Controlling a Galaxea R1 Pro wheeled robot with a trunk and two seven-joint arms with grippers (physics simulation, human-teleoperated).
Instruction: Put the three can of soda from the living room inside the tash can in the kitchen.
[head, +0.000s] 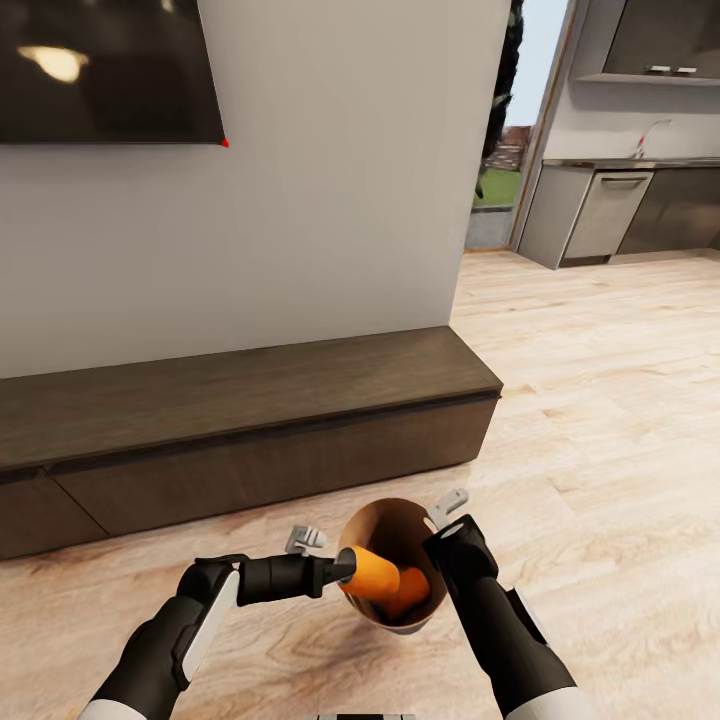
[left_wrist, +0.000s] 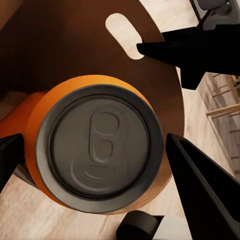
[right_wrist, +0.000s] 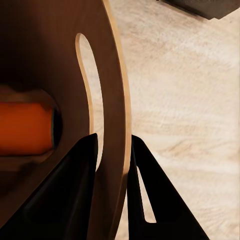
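My right gripper (head: 442, 540) is shut on the rim of a round brown wooden trash can (head: 385, 520) with slot handles, holding it tilted low over the floor. In the right wrist view its fingers (right_wrist: 75, 190) pinch the wall (right_wrist: 112, 100) beside a handle slot. My left gripper (head: 350, 568) is shut on a bright orange can of soda (head: 372, 572) at the trash can's mouth. Up close, the can's grey top (left_wrist: 102, 145) sits between the two black fingers (left_wrist: 200, 190). A second orange can (head: 412, 592) lies inside, also seen from the right wrist (right_wrist: 25, 127).
A long, low dark wood bench (head: 250, 400) runs along the white wall ahead, with a black TV (head: 100, 60) above it. Light wooden floor (head: 600, 400) stretches to the right toward grey kitchen cabinets (head: 620, 210) and a doorway.
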